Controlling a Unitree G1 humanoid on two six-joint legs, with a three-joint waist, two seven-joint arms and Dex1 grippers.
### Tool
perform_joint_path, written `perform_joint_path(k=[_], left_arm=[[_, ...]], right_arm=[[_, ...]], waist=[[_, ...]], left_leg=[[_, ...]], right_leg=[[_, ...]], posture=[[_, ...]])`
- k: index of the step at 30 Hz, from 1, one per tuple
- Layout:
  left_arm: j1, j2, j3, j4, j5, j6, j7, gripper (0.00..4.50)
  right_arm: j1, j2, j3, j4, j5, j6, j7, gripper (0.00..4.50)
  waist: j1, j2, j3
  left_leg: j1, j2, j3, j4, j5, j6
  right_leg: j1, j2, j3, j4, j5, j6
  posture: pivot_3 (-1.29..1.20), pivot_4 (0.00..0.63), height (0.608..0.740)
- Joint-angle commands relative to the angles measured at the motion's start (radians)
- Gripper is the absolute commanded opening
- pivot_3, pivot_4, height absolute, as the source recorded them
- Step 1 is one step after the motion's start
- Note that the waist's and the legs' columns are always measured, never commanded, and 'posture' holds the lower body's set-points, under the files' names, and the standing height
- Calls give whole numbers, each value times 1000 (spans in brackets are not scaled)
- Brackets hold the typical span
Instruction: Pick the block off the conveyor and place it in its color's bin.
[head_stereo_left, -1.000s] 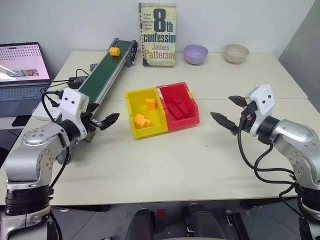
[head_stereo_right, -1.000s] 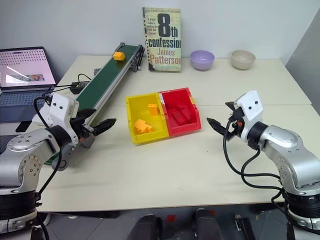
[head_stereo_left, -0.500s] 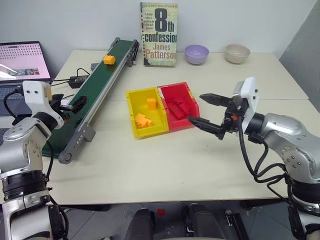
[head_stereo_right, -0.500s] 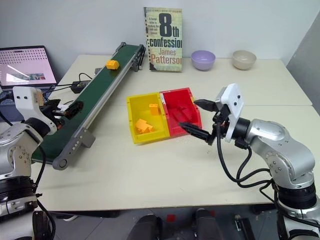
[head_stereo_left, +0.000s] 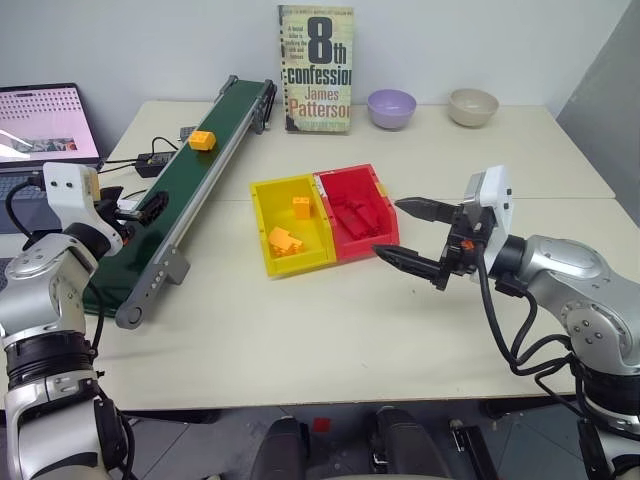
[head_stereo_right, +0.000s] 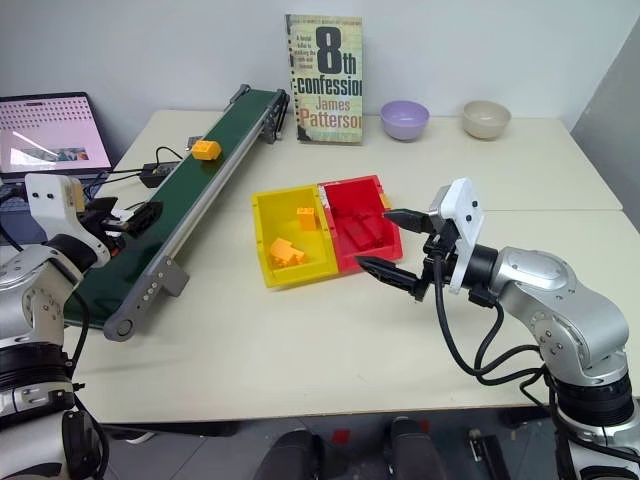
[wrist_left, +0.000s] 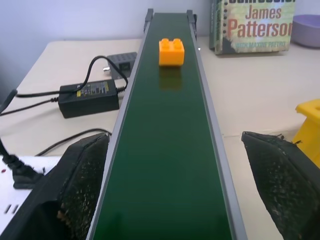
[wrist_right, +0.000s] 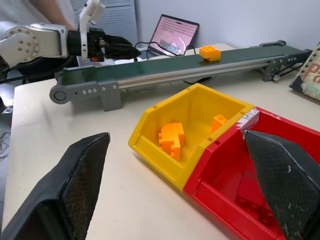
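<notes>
Right now we see the block riding the upper stretch of the conveyor, well apart from our left end effector, which hovers released over the belt's lower part with nothing between its fingers. Our right end effector hangs spread wide and empty just beside the red tray, which sits touching the yellow bin holding a few orange pieces. Around them on the counter stand a book, a purple bowl, a beige bowl, a power adapter beside the belt, and a laptop at the left edge.
</notes>
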Motion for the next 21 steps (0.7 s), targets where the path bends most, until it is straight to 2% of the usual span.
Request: perform_joint_path(k=[1, 21], left_arm=[[-33, 26, -4, 7, 9, -30, -12, 4440], [-47, 16, -28, 68, 45, -70, -3, 4440]], right_arm=[[-12, -8, -24, -28, 18, -16, 10, 4500], [-23, -27, 23, -27, -7, -106, 126, 4500]], waist=[[0, 0, 0], [0, 0, 0]], left_leg=[[0, 0, 0, 0, 0, 0], [0, 0, 0, 0, 0, 0]], right_leg=[[0, 0, 0, 0, 0, 0], [0, 0, 0, 0, 0, 0]], posture=[[0, 150, 740], [0, 150, 740]])
